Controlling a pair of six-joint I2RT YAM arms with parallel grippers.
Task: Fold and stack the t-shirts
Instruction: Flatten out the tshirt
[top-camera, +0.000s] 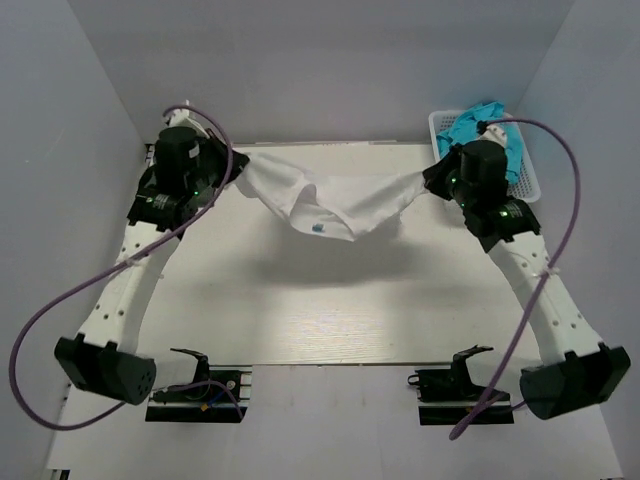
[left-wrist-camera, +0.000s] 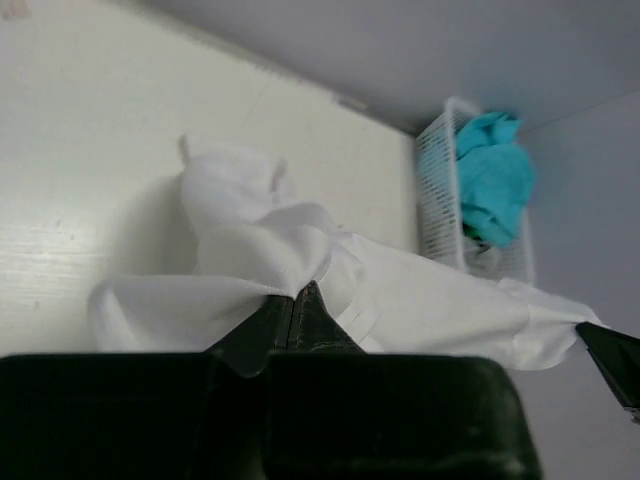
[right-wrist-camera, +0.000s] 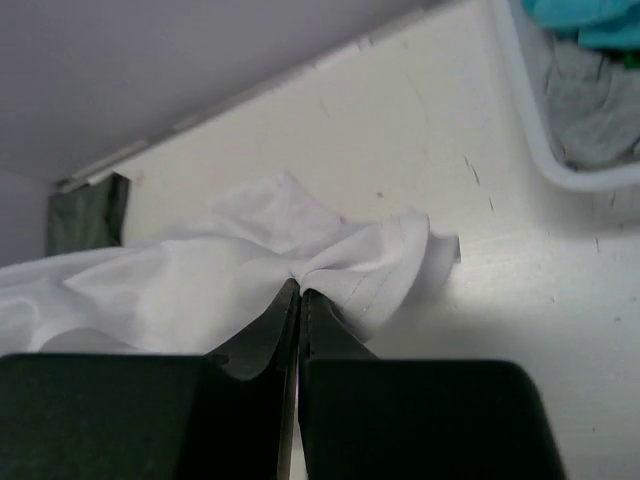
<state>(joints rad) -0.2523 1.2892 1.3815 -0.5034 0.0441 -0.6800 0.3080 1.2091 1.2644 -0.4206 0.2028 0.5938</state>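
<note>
A white t-shirt (top-camera: 330, 205) hangs stretched between my two grippers above the far part of the table, sagging in the middle, with a small blue neck label (top-camera: 318, 226) showing. My left gripper (top-camera: 236, 163) is shut on its left end; in the left wrist view the cloth (left-wrist-camera: 260, 260) bunches at the pinched fingertips (left-wrist-camera: 293, 296). My right gripper (top-camera: 428, 178) is shut on the right end, where a hemmed edge (right-wrist-camera: 390, 270) folds out from the tips (right-wrist-camera: 300, 288). A dark olive-green t-shirt is in view.
A white plastic basket (top-camera: 531, 178) stands at the table's back right corner, holding turquoise cloth (top-camera: 490, 130) and grey cloth (right-wrist-camera: 590, 100). Grey walls close in the back and both sides. The light wooden table (top-camera: 330, 320) lies below the shirt.
</note>
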